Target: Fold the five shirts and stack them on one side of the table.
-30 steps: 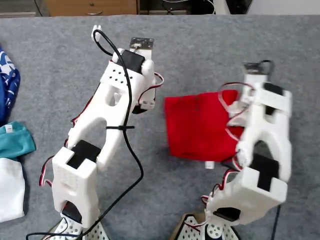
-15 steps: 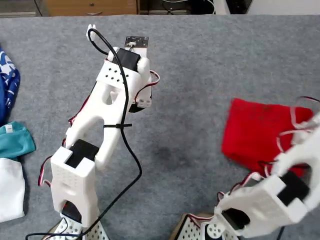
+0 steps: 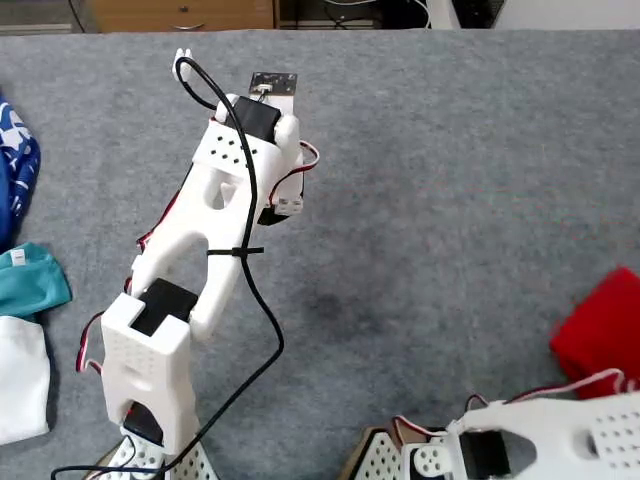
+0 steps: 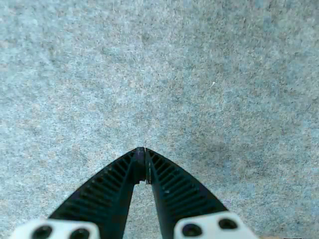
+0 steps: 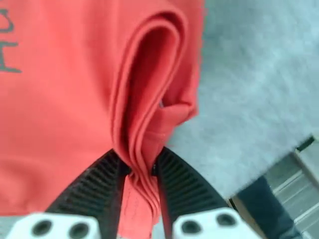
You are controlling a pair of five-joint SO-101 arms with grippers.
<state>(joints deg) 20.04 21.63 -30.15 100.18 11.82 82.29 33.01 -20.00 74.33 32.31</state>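
In the high view, you are dragging the red shirt (image 3: 600,335) far to your right. A second ago it was lying near the middle of the grey table cover (image 3: 430,180); now it is bunching up at the right border. Your right arm (image 3: 545,445) is swinging with it and is now reaching low along the near edge. Your left arm (image 3: 215,200) is standing over the left-centre of the cover, just where it was half a second ago. A blue patterned shirt (image 3: 15,165), a teal shirt (image 3: 30,282) and a white shirt (image 3: 20,380) are lying together at the left edge, well apart from the red one. A wooden cabinet (image 3: 180,12) is showing beyond the far edge.

In the left wrist view, your left gripper (image 4: 141,158) is hanging clenched, tips touching, above bare grey cover.

In the right wrist view, your right gripper (image 5: 139,160) is pinching a folded edge of the red shirt, with several layers running between its fingers. Beside the shirt the cover is ending at the table edge (image 5: 259,164), and a strip of the room is showing past it.
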